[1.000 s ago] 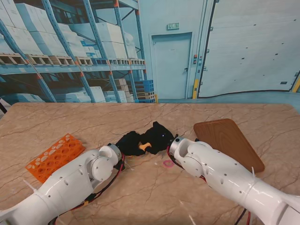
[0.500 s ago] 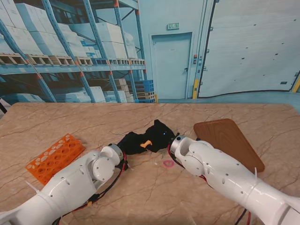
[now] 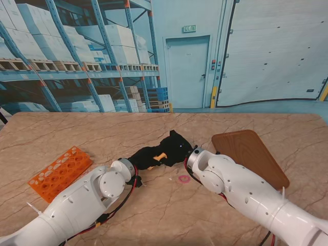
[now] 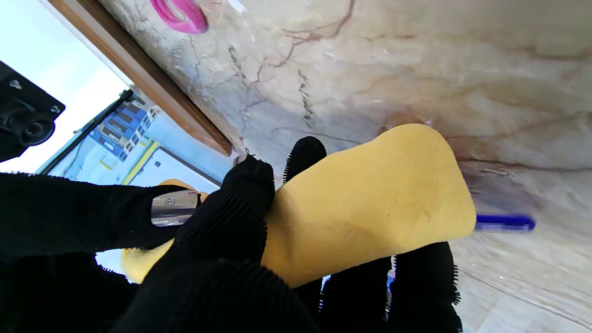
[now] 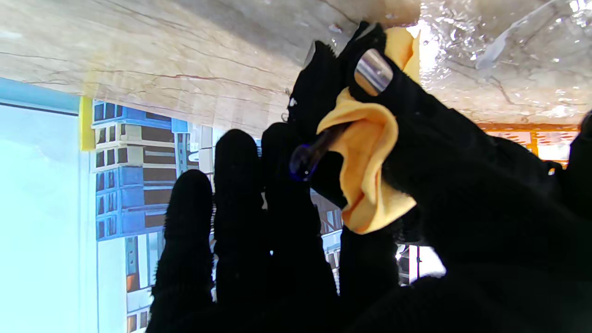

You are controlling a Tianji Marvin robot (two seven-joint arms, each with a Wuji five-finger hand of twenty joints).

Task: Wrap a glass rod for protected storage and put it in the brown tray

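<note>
Left robot hand point(image 3: 145, 156) and right robot hand point(image 3: 174, 145) both grasp yellow cloth point(image 4: 370, 203) rolled around glass rod point(image 4: 504, 223), mid-table, left of brown tray point(image 3: 249, 155). Blue rod tip protrudes. Advice: cover tip, maintain light even grip, avoid bending rod.

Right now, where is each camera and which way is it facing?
Stand view: above the shoulders, looking down at the table; both arms and robot hands show.
Left wrist: along the left robot hand, at the cloth and rod.
Right wrist: along the right robot hand, same cloth.
Shared: both wrists see cloth and rod.
</note>
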